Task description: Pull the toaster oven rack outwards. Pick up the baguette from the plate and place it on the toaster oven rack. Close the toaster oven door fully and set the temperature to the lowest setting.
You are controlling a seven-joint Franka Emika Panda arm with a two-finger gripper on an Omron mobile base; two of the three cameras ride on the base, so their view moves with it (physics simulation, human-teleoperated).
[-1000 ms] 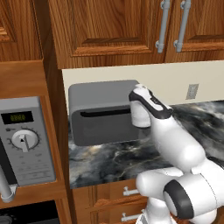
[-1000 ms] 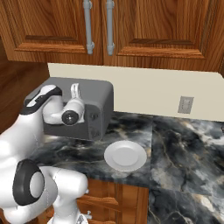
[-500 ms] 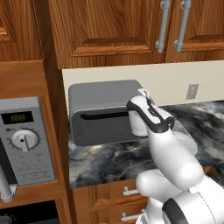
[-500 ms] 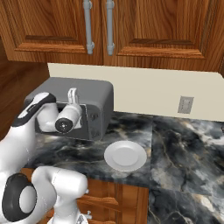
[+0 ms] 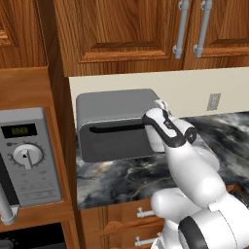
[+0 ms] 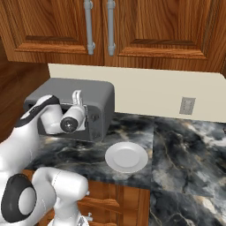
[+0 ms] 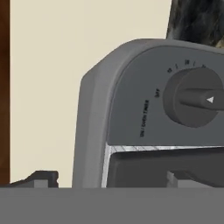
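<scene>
The end effector (image 6: 77,98) sits at the right end of the toaster oven (image 5: 116,104), in the centre of the left base view. From the right base view it is in the left middle, pressed close to the oven's front. Whether its fingers are spread or clenched cannot be told; only slivers of dark finger tip show at the bottom of the hand view.

Since a second ago the hand has slid lower and back from the oven face, and the arm has drawn back. The hand view now looks at a round dark knob (image 7: 192,97) with a white pointer, at the right middle of that frame. This is the oven's timer control.

The toaster oven door (image 5: 119,138) looks slightly ajar, its black handle slot running across the front. The plate (image 6: 126,157) lies bare on the bench (image 6: 185,145), lower centre of the right base view, just right of the oven. No baguette is on it, so the loaf is probably already inside, though the dark window hides that.

Room to move is tight. The oven backs onto the cream wall, wooden cabinets hang above, and a silver microwave (image 5: 29,155) stands at the left edge of the left base view. Open bench stretches to the right, past the plate.
</scene>
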